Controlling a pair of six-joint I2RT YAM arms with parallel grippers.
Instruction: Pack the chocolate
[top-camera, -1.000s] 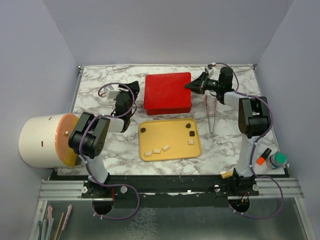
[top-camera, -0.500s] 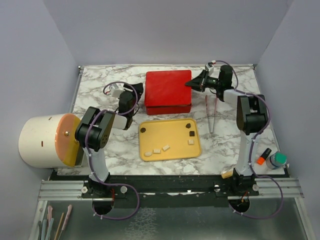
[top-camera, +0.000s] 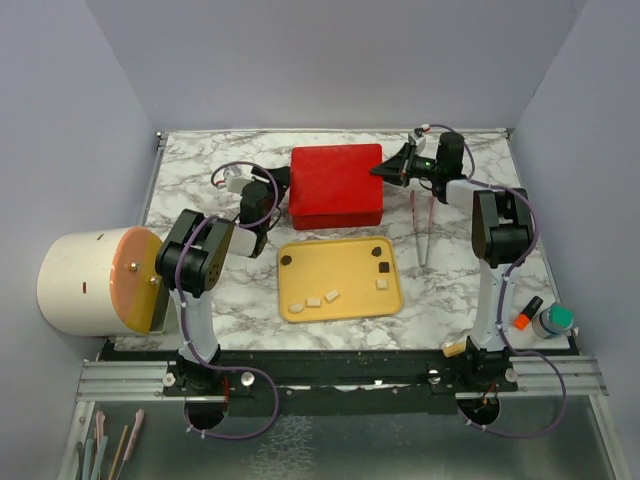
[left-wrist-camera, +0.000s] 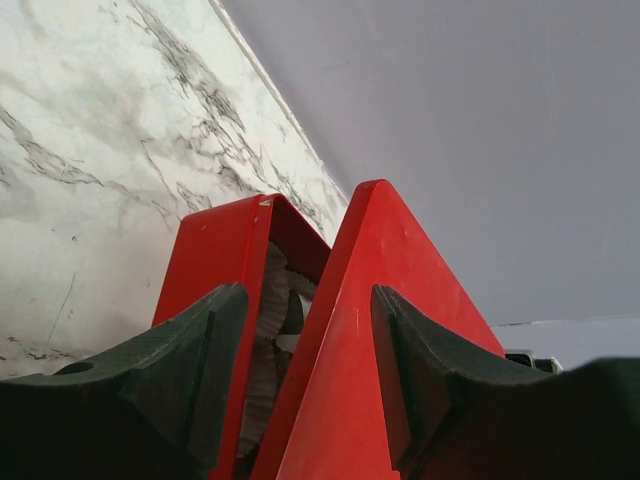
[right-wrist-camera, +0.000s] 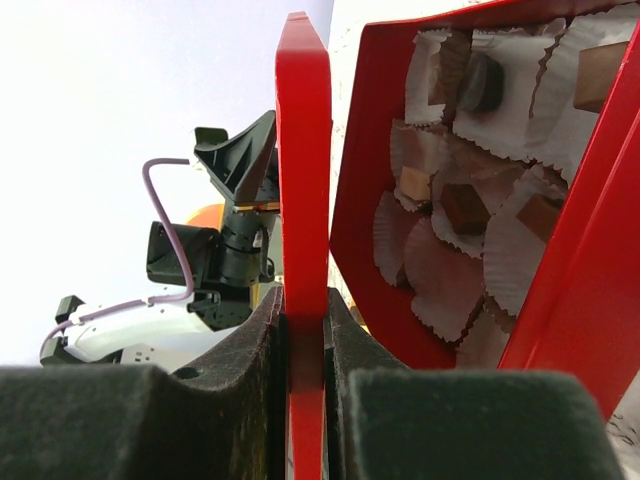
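Observation:
The red box (top-camera: 336, 185) stands at the back centre with its lid (right-wrist-camera: 303, 150) lifted a little off the base. My right gripper (top-camera: 383, 170) (right-wrist-camera: 304, 300) is shut on the lid's edge at the box's right corner. Inside, brown chocolate (right-wrist-camera: 465, 208) sits in white paper cups (right-wrist-camera: 440, 270). My left gripper (top-camera: 281, 185) (left-wrist-camera: 308, 295) is open at the box's left edge, one finger outside the base wall (left-wrist-camera: 215, 260), the other against the lid (left-wrist-camera: 390, 250). More chocolate (top-camera: 382, 267) and pale pieces (top-camera: 313, 300) lie on the yellow tray (top-camera: 340, 272).
A pair of pinkish tongs (top-camera: 420, 230) lies right of the box. A white cylinder with an orange face (top-camera: 95, 282) rests at the left edge. An orange marker (top-camera: 527, 313) and a green-capped jar (top-camera: 553, 320) stand at the near right.
My left arm has swung right, bringing its gripper up to the box's left edge with the jaws a little narrower. The right gripper has kept its hold on the lid.

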